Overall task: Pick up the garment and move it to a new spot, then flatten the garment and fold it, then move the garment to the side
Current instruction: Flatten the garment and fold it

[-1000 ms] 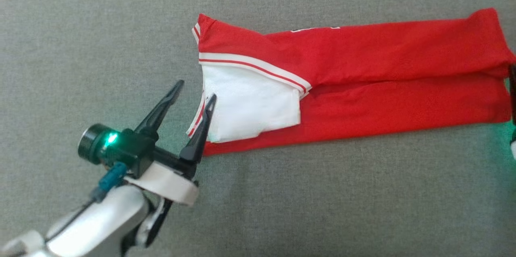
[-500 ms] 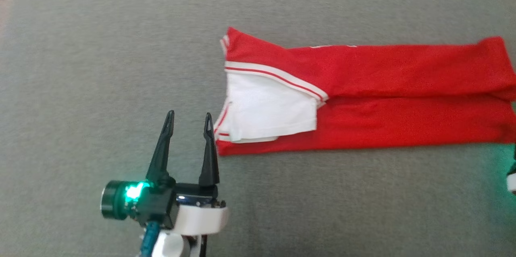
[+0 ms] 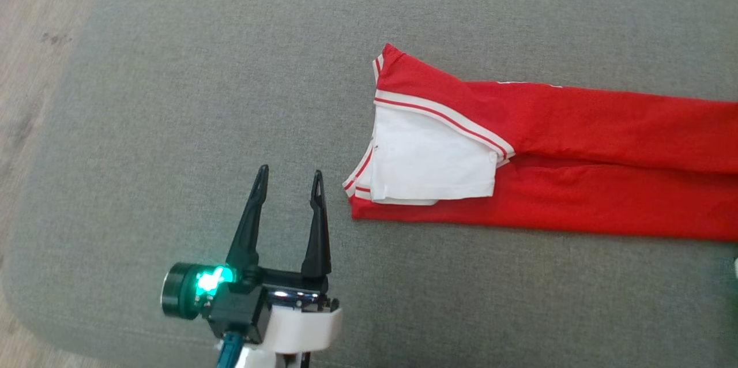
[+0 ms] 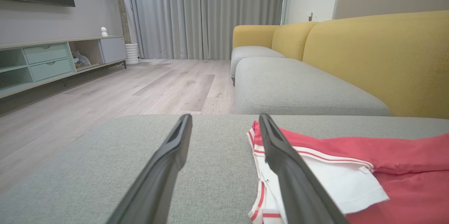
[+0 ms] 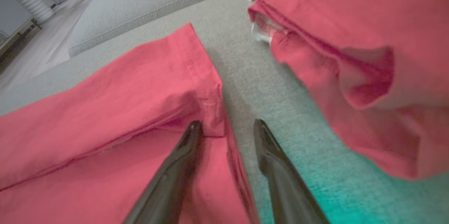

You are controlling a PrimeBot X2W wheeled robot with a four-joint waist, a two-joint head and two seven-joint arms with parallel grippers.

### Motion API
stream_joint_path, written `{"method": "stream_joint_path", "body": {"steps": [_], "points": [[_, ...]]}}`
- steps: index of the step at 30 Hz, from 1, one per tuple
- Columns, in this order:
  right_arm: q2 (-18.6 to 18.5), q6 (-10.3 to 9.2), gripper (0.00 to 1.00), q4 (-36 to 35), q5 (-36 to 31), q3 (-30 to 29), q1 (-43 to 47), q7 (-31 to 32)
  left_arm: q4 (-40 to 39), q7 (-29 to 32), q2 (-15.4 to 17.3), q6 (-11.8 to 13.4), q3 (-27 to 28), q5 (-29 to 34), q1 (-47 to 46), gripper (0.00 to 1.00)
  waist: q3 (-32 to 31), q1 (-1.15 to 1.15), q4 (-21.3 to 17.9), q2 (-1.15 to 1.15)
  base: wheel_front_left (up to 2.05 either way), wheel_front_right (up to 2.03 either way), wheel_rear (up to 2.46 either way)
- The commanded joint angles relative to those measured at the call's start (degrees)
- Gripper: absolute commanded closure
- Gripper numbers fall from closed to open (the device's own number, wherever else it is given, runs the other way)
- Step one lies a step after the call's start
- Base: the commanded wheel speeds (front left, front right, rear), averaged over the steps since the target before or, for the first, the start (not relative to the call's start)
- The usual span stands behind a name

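Garment: red knit top with white striped trim [image 3: 576, 172], centre right of the head view, lying on a grey fabric ottoman cushion [image 3: 202, 68]. It is already flat and folded lengthwise into a long narrow strip, with white lining showing at its left end. Judged remaining: crosswise folds, then the move aside.

Left gripper [image 3: 290, 171], lower centre-left: jaws wide, empty, just beside the trim end, not touching.

Right gripper [image 5: 228, 123], right wrist view: jaws apart astride the hem corner, one finger over cloth, one over cushion; no pinch seen.

Surroundings: a second bulk of red cloth [image 5: 368, 41] sits upper right in that view. I cannot tell whether it is the same garment; possible snag. Wooden floor [image 3: 34, 39] at far left; yellow sofa [image 4: 379, 55] behind.
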Motion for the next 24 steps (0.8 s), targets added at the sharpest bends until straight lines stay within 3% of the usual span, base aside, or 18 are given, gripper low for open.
{"method": "stream_joint_path", "body": {"steps": [1, 3, 4, 5, 17, 24], "points": [[-1.0, -0.04, 0.35, -0.8, 0.3, 1.2, -0.3, 0.4, -1.8, -0.5, -0.5, -0.3, 2.4, 0.6, 0.2, 0.0, 0.0, 0.0, 0.0, 0.0, 0.0, 0.0, 0.0], [-0.6, -0.04, 0.65, -0.2, 0.7, 1.9, -0.6, 1.7, -1.9, -0.5, -0.9, -1.0, 3.1, 1.1, 0.5, 0.0, 0.0, 0.0, -0.2, 0.0, 0.0, 0.0, 0.0], [-0.5, -0.04, 0.93, 0.0, 1.0, 2.3, -0.7, 2.2, -1.9, -0.5, -1.1, -1.3, 3.5, 1.3, 0.6, 0.0, 0.0, 0.0, -0.3, 0.0, 0.0, 0.0, 0.0], [-0.3, -0.04, 1.0, 0.0, 1.3, 2.7, -0.8, 2.6, -1.9, -0.5, -1.2, -1.7, 3.9, 1.4, 0.7, 0.0, 0.0, 0.0, -0.4, 0.0, 0.0, 0.0, 0.0], [-6.3, -0.04, 1.0, -3.6, 1.9, 3.1, -2.2, -2.9, -1.8, -0.5, -1.9, -3.8, 6.5, 2.8, 1.5, 0.0, -1.0, 0.0, -4.0, 0.0, 0.0, 0.0, 0.0], [-7.7, -0.04, 1.0, -17.8, 7.7, 1.8, -1.7, 1.3, -1.6, -0.5, -1.9, -4.4, 7.2, 2.3, 1.7, 0.0, -1.9, 0.0, -6.0, 0.0, 0.0, 0.0, 0.0]]}}
